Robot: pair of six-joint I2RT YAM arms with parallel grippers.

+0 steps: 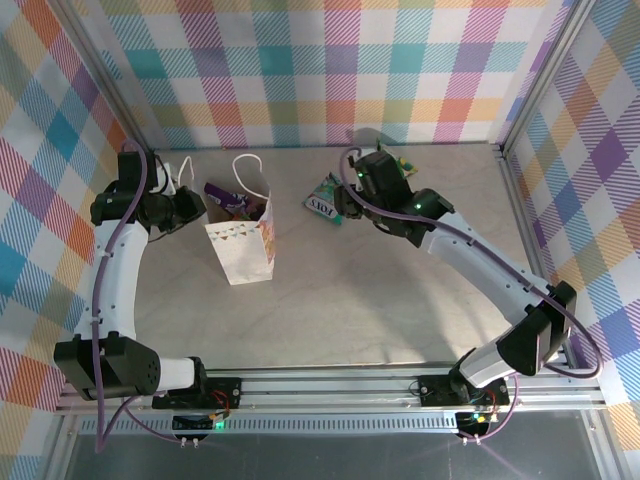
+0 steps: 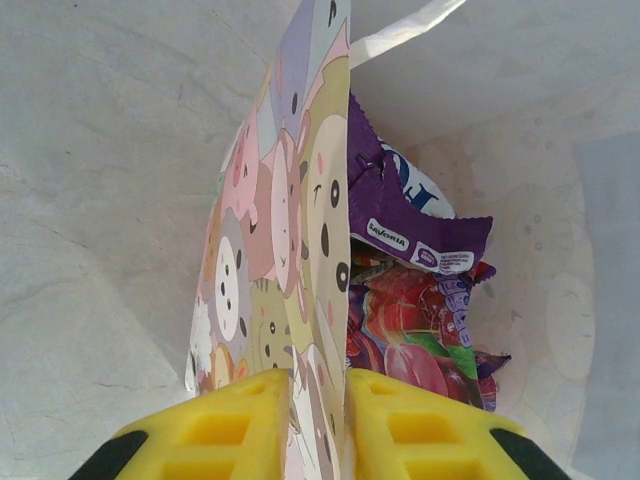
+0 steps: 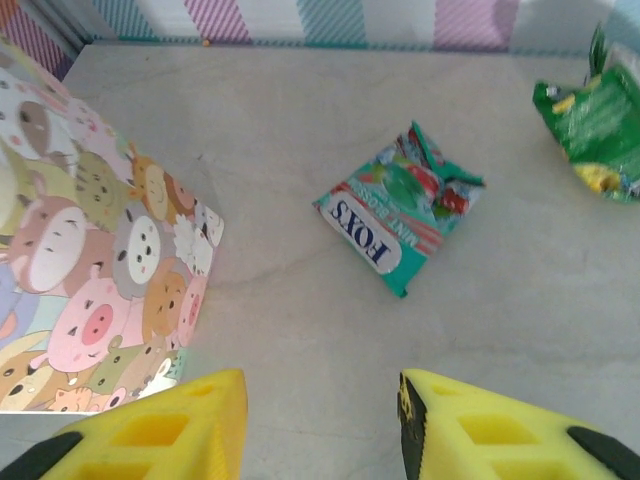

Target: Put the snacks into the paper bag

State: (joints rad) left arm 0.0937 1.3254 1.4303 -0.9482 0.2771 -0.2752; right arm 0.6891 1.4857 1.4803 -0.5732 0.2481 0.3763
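A: Tools?
B: Left tool (image 2: pixel 318 420) straddles white animal-print paper bag (image 2: pixel 270 260) wall, can't tell if clamped; purple foil packet (image 2: pixel 400 215) inside. Right tool (image 3: pixel 320 430) jaws spread, empty; teal foil packet (image 3: pixel 400 210) on surface at bag's 2 o'clock.

The bag (image 1: pixel 240 250) is white with a pastel bunting strip; its side carries cartoon animal faces in pink, tan, lilac and cream. Its handle (image 2: pixel 405 30) is white. Inside, a purple packet (image 2: pixel 380 210) has white lettering, above a red-pink packet (image 2: pixel 410 340) printed with fruit. A teal packet (image 3: pixel 395 212) bears a white band, dark letters and red-green print. A green packet (image 3: pixel 595 125) has yellow flecks. The counter (image 1: pixel 400 300) is pale grey marble. The walls (image 1: pixel 300 70) are pastel plaid: teal, orange, purple, yellow. The left gripper (image 2: pixel 318 420) and right gripper (image 3: pixel 320 430) are yellow and black.
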